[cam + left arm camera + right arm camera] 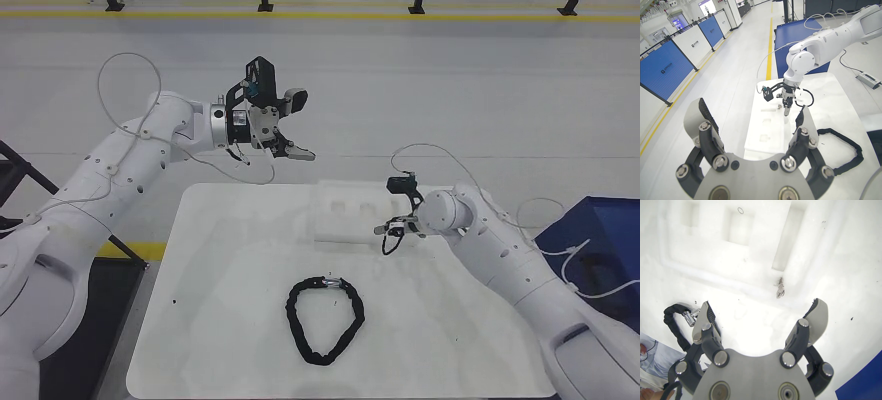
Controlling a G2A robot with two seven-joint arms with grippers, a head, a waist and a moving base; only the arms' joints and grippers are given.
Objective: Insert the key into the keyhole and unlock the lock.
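With its fingers [709, 313] spread wide and holding nothing, the right gripper [761, 302] hangs over the small key [780, 289] at the right end of the foam block [335, 230], on the far side of the chain lock [325, 320], and closing off-centre could knock the key flat

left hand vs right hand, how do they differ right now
The left hand is held high, pointing sideways; the right hand sits low, pointing down at the foam block. The right hand is close to the key; the left hand is far from it. Both are open and empty.
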